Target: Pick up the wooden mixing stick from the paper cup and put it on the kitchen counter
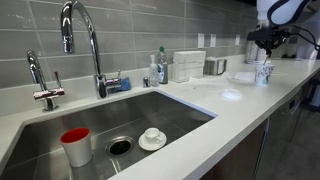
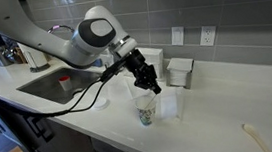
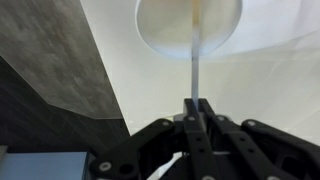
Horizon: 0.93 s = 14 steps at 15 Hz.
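Note:
The paper cup (image 2: 145,109) stands on the white kitchen counter (image 2: 210,109); it also shows in an exterior view (image 1: 264,73) and from above in the wrist view (image 3: 188,24). My gripper (image 2: 147,86) hangs just above the cup, also seen in an exterior view (image 1: 265,45). In the wrist view the jaws (image 3: 197,104) are shut on the thin wooden mixing stick (image 3: 193,60), which runs from the fingers down into the cup. The stick shows as a thin line in the exterior views.
A steel sink (image 1: 110,125) holds a red-rimmed cup (image 1: 76,146) and a small white dish (image 1: 152,138). A tap (image 1: 85,40), soap bottle (image 1: 160,68) and white boxes (image 1: 187,65) line the tiled wall. A pale utensil (image 2: 252,135) lies on the counter.

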Available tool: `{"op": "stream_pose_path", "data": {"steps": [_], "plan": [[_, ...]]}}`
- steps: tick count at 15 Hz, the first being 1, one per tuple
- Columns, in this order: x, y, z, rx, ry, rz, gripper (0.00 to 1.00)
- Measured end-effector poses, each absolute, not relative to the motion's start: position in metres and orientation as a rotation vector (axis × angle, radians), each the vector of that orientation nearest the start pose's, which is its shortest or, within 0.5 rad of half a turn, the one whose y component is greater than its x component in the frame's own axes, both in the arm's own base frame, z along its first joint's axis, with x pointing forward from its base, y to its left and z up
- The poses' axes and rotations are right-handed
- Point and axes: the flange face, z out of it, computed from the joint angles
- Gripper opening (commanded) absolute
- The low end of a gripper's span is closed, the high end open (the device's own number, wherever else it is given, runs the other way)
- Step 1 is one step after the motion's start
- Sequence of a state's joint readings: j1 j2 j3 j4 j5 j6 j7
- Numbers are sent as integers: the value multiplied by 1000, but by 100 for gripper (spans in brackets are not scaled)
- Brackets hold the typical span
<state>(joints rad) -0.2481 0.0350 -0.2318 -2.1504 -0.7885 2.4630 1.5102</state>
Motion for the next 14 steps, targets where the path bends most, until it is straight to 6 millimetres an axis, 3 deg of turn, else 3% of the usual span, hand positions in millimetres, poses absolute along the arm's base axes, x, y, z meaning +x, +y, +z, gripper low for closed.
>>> {"op": "stream_pose_path", "data": {"steps": [6,14], "plan": [[487,-272,457,-2439,2303,-933,8],[439,-322,512,-2004,2503,-623,7]]}}
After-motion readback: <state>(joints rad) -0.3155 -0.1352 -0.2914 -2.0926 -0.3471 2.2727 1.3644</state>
